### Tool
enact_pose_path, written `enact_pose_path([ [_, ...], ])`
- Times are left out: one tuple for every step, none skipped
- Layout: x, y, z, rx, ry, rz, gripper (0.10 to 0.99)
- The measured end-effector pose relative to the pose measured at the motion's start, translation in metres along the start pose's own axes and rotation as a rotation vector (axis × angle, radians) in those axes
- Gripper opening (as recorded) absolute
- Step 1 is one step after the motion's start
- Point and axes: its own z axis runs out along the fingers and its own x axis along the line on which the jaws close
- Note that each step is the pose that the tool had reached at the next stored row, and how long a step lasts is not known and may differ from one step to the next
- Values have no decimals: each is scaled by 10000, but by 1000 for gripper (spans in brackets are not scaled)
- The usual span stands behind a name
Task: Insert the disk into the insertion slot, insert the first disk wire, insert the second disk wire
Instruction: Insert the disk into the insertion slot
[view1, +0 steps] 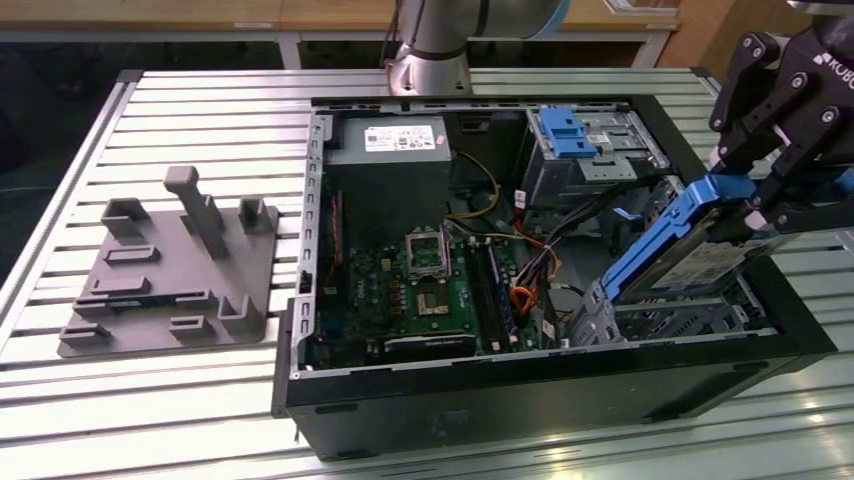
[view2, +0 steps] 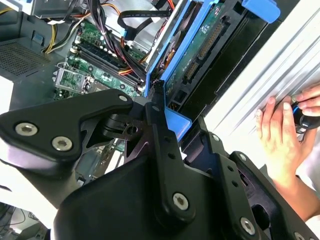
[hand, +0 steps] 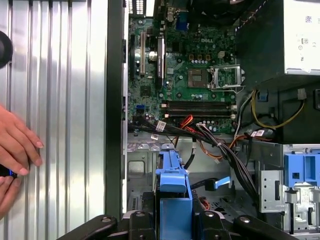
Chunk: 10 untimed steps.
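Note:
My gripper (view1: 751, 207) is at the exterior view's right, above the open computer case (view1: 534, 385), and is shut on the disk (view1: 678, 250). The disk is a silver drive in a bright blue carrier frame. It hangs steeply tilted, with its lower end down at the insertion slot (view1: 674, 322), a low perforated silver cage in the case's near right corner. In the second wrist view the disk (view2: 200, 45) shows its green circuit side, and the gripper (view2: 165, 114) clamps the blue frame. In the first wrist view the blue frame (hand: 172, 182) rises from the gripper (hand: 172, 220) above the slot (hand: 142, 160).
A taller metal cage with a blue latch (view1: 585, 140) stands behind the slot. Loose black and orange cables (view1: 534, 268) cross the motherboard (view1: 420, 285) beside it. A grey fixture (view1: 167, 270) lies on the slatted table at the exterior view's left. A person's hands (view2: 280, 135) rest outside the case wall.

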Motion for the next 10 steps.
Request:
enact_pose_path([
  [1, 0, 7, 0, 0, 0, 365],
  [1, -1, 14, 0, 1, 0, 365],
  [2, -1, 21, 0, 0, 0, 365],
  [3, -1, 28, 0, 0, 0, 365],
  [4, -1, 37, -1, 1, 0, 365],
  [5, -2, 45, -1, 1, 0, 365],
  [6, -2, 53, 0, 0, 0, 365],
  [7, -3, 61, 0, 1, 0, 365],
  [8, -3, 71, 0, 0, 0, 365],
  [9, -3, 79, 0, 0, 0, 365],
])
